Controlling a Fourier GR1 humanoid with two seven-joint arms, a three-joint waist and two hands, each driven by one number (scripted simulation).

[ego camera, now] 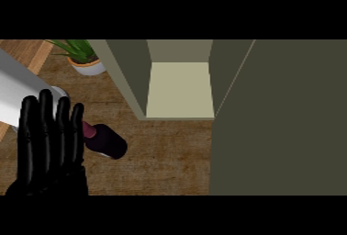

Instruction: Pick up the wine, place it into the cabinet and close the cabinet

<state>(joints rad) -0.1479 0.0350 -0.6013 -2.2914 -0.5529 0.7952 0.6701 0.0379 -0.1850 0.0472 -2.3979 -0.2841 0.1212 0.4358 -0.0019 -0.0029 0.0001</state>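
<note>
Wine, in the form of a dark burgundy glass bottle point(103, 140), is seen lying on the brown wooden counter point(169, 156) in the head view, at about eight o'clock from the frame's centre and just right of the black left hand point(47, 137). That hand is held with its fingers straight and upright, holding nothing; whether it touches the bottle cannot be told. At twelve o'clock an olive-green cabinet point(129, 73) stands open, its pale inner shelf point(180, 89) bare, and its wide door point(278, 119) fills the right side of the view. A green potted plant in a white pot point(85, 57) sits at eleven o'clock, beside a pale grey slanted object point(20, 92) that is cut off by the left edge.

The pick-up step is judged not yet done: next the bottle would need to be grasped and carried toward the shelf. The right hand is not shown, and the bottle's neck is partly hidden behind the left hand.
</note>
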